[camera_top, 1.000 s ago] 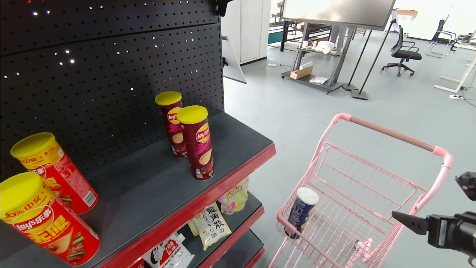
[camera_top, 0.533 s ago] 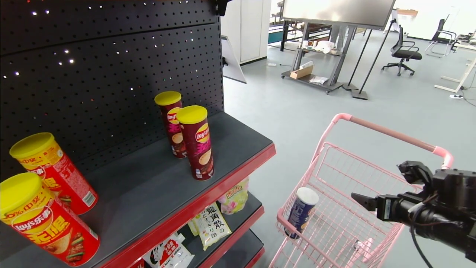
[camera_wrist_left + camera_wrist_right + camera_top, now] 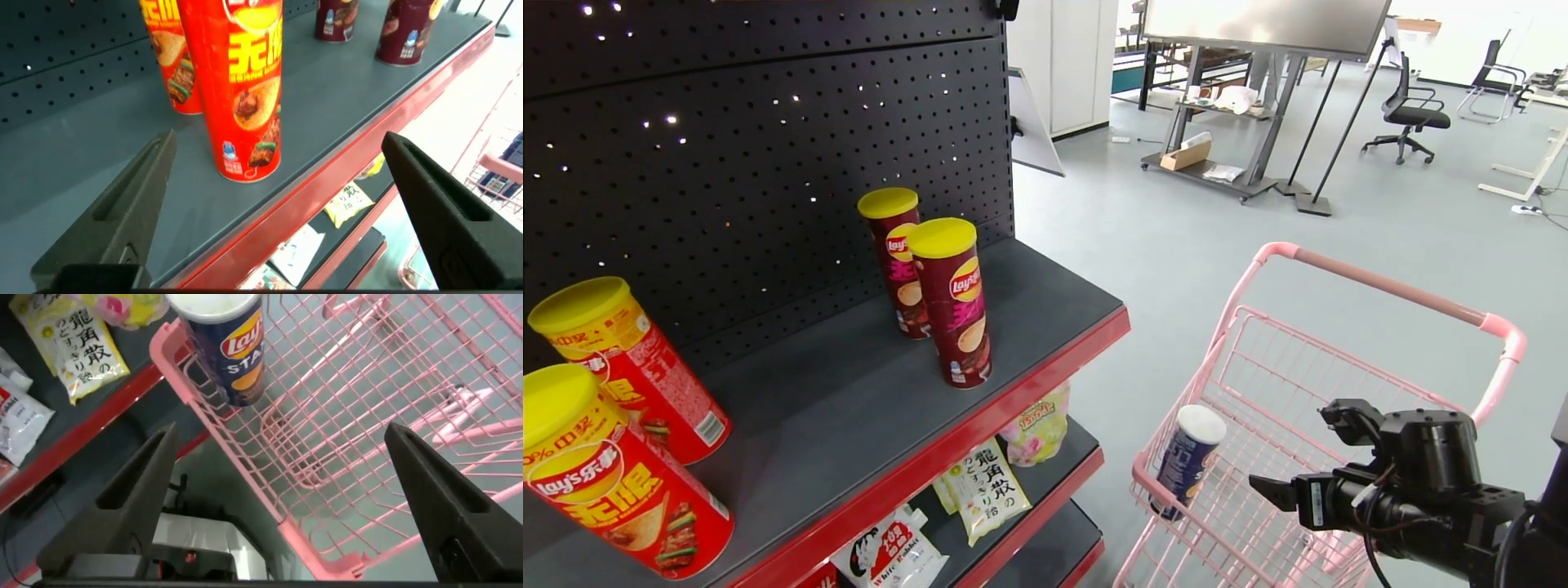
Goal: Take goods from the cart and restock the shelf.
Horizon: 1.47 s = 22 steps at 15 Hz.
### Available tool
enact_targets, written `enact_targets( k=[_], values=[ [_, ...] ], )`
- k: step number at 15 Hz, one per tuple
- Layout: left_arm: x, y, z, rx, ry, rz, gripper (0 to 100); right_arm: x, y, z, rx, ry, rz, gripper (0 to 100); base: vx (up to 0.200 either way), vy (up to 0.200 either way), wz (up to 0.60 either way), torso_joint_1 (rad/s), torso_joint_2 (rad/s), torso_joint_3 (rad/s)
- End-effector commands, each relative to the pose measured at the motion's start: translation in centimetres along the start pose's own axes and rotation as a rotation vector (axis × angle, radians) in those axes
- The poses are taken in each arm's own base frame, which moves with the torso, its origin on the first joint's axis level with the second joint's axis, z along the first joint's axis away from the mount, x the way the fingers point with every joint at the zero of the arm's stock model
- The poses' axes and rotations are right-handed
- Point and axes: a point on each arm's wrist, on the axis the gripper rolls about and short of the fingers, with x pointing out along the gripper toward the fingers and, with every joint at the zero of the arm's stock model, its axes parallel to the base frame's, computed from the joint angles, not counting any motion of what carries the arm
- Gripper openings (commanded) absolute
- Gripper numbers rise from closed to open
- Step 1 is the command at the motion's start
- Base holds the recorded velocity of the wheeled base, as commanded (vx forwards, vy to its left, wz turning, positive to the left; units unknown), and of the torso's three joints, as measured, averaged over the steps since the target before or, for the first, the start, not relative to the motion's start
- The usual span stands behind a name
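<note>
R gripper (image 3: 1294, 457), jaws wide apart, hangs above pink cart (image 3: 1388, 286), facing blue chip can (image 3: 1186, 457) upright in cart's shelf-side corner, prob. lining up a grab. L gripper (image 3: 270, 204), jaws also apart, sits by red chip cans (image 3: 245, 90) on shelf (image 3: 833, 384).

My head camera looks forward and down: the black pegboard shelf with a red front edge (image 3: 849, 392) fills frame left, the pink wire shopping cart (image 3: 1380, 284) lower right. My left wrist camera sits close over that shelf's deck; the right wrist looks down into the cart, seemingly from just outside its rim.
</note>
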Motion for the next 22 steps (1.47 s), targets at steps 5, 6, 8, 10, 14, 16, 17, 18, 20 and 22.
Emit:
enact_targets(
  k=[5, 6, 8, 10, 14, 16, 17, 18, 20, 22],
  values=[
    [0.0, 0.0, 0.0, 0.0, 0.001, 0.0, 100, 0.5, 0.6, -0.3, -0.023, 0.018, 0.019, 100, 0.0, 0.0, 0.0, -0.057, 0.14, 0.078],
    [0.0, 0.0, 0.0, 0.0, 0.001, 0.0, 100, 0.7, 0.9, -0.5, -0.027, 0.029, 0.025, 100, 0.0, 0.0, 0.0, 0.0, 0.0, 0.0],
    [0.0, 0.0, 0.0, 0.0, 0.001, 0.0, 100, 1.1, 1.2, -0.6, -0.037, 0.033, 0.035, 100, 0.0, 0.0, 0.0, -0.038, 0.06, 0.05],
    [0.0, 0.0, 0.0, 0.0, 0.001, 0.0, 100, 1.3, 1.3, -0.3, -0.041, 0.01, 0.042, 100, 0.0, 0.0, 0.0, -0.141, 0.33, 0.188],
    [0.0, 0.0, 0.0, 0.002, -0.001, 0.0, 100, 2.2, 1.4, -0.5, -0.048, -0.05, 0.053, 100, 0.0, 0.0, 0.0, -0.083, 0.21, 0.116],
    [0.0, 0.0, 0.0, 0.003, 0.001, 0.0, 100, 2.5, 1.8, -0.6, -0.049, -0.113, 0.079, 100, 0.0, 0.0, 0.0, 0.0, 0.0, 0.0],
    [0.0, 0.0, 0.0, 0.003, -0.001, 0.0, 100, 2.8, 1.9, -0.5, -0.052, -0.144, 0.09, 100, 0.0, 0.0, 0.0, 0.0, 0.0, 0.0],
    [0.0, 0.0, 0.0, 0.003, -0.001, 0.0, 100, 2.8, 2.4, -0.3, -0.062, -0.168, 0.096, 100, 0.0, 0.0, 0.0, 0.0, 0.0, 0.0],
    [0.0, 0.0, 0.0, 0.005, -0.001, -0.001, 100, 2.2, 2.8, -1.5, -0.07, -0.129, 0.091, 100, 0.0, 0.0, 0.0, 0.0, 0.0, 0.0],
    [0.0, 0.0, 0.0, 0.005, -0.001, -0.001, 100, 2.1, 2.9, -1.9, -0.055, -0.109, 0.088, 100, 0.0, 0.0, 0.0, 0.0, 0.0, 0.0]
  ],
)
